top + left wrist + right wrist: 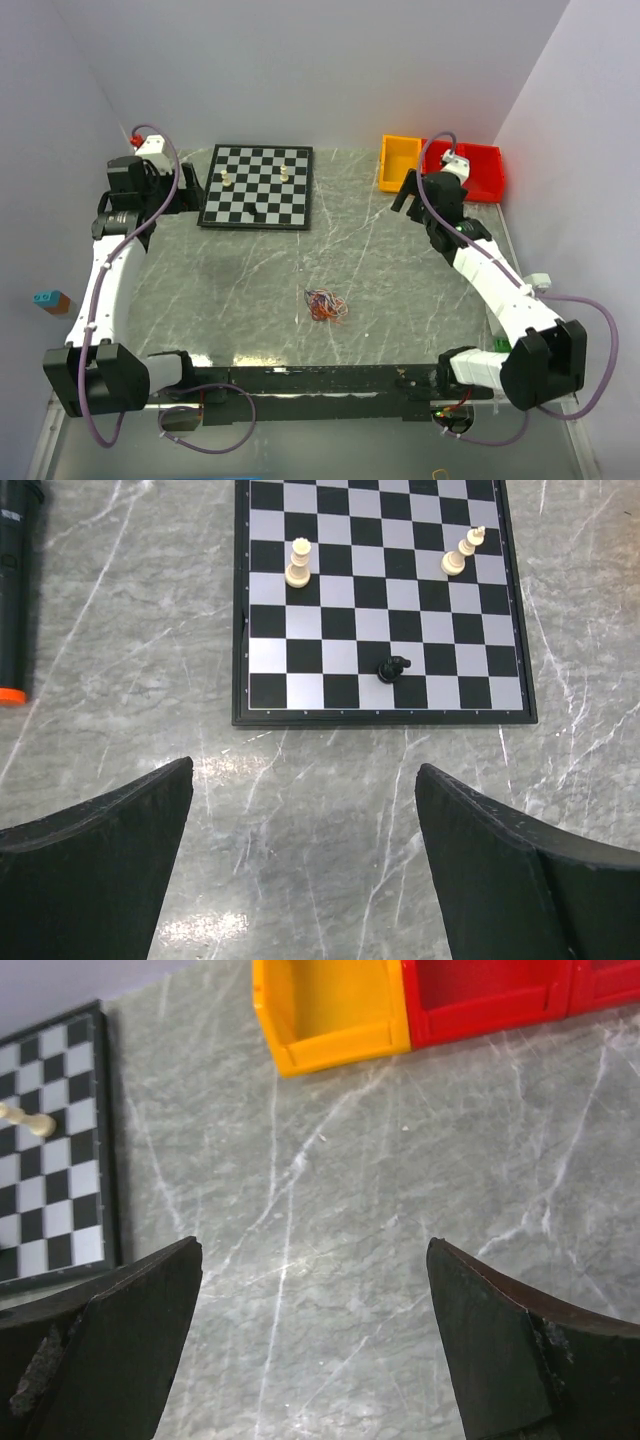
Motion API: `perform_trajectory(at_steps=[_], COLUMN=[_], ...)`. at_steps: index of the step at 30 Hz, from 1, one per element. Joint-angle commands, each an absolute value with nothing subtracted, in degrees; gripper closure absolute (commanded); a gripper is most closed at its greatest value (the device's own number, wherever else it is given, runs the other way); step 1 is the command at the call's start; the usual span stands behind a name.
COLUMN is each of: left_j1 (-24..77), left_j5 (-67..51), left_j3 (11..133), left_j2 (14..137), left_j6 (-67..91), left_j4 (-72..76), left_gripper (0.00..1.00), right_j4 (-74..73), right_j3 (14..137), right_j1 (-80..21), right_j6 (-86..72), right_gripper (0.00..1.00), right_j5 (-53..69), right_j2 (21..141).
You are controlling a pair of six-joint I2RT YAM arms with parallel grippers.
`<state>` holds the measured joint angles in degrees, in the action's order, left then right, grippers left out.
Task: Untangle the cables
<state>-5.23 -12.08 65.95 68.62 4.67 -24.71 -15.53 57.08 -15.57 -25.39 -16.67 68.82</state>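
Fingers [110,870] of the left gripper [303,770] were spread wide with nothing between them; only bare table [330,860] showed in the gap. The right gripper [313,1248] was in the same condition, with its jaws well apart and no load.

The cables [325,305] lay in one small clump on the table, near its middle and somewhat toward the near edge, between the two arms. Orange-red, white and darker strands overlapped in tight loops, and individual wires could not be traced at this resolution. Neither wrist camera showed the clump. This central position probably served to put it within reach of both arms.

Both grippers were well apart from the cables, at the far side of the table. The left one looked down at the near edge of the chessboard [385,600], on which two pale pieces [298,562] and one black piece [393,667] stood. The right one faced the yellow bin [330,1010], with the red bin [485,995] touching that bin's side.

The posture read as a ready position, with the arms reaching forward along the table's sides in plain sight of the overhead view and the jaws pre-opened for a pinch. Untangling appeared not yet begun. The next move would likely bring both grippers in over the clump, one to pin a loop and the other to draw a strand free. Thin wire on a hard surface called for a low, precise approach.
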Motion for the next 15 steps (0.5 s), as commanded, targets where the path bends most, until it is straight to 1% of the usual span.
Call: perform_trajectory(at_steps=[1, 4, 10, 15], left_j1=[-5.6, -5.6, -5.7, -5.5], left_j5=[-11.8, -13.5, -18.9, -21.7], left_j3=[67.7, 68.1, 67.7, 68.7], left_j2=[70.0, 71.4, 74.4, 77.2], left_j6=[6.2, 5.0, 3.5, 3.8], left_j4=[-23.8, -24.7, -25.3, -25.8], left_gripper=[0.03, 0.03, 0.03, 0.03], right_j4=[-18.1, -22.1, -17.2, -18.8], right_j3=[62.2, 67.7, 71.7, 78.5], right_j1=[-15.7, -15.7, -15.7, -15.2], right_j6=[-25.0, -27.2, -27.6, -27.4], right_gripper=[0.00, 0.00, 0.00, 0.00], right_j5=[-20.4, -24.8, -29.8, -31.7], right_j2=[73.5, 78.5, 86.1, 93.9])
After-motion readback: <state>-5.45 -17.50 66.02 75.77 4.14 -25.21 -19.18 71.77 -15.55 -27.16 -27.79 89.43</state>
